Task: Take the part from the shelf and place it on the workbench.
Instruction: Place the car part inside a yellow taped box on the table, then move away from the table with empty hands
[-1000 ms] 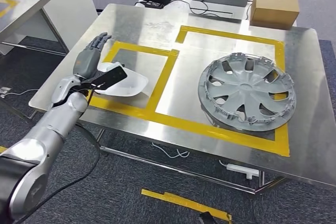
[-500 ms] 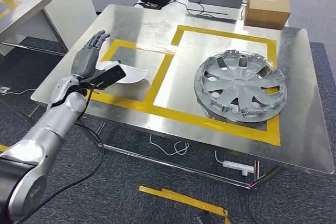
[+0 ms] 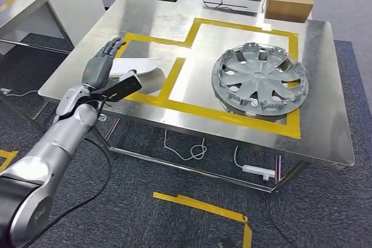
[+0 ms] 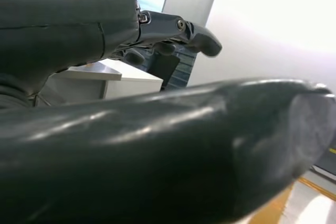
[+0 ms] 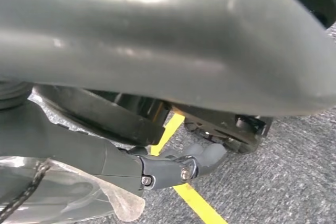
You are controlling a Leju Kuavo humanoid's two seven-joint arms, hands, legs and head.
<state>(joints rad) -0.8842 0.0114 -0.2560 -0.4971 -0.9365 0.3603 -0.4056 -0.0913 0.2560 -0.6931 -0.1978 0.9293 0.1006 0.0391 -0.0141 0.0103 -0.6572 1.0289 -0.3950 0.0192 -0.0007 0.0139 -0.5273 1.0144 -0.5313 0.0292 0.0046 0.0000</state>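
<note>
On the workbench (image 3: 131, 13), the white part (image 3: 136, 67) lies just beside the open, empty left robot hand (image 3: 100, 65).

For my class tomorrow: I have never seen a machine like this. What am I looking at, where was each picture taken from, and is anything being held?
This is a two-armed humanoid robot. The wide picture looks down from its head; the two close-ups come from cameras at its wrists. Its silver left arm ends in a left hand with fingers spread, holding nothing. It hovers by a white curved plastic part lying in a yellow-taped square on the shiny steel workbench. A grey plastic wheel cover lies in the larger square. The right hand hangs over grey carpet.
</note>
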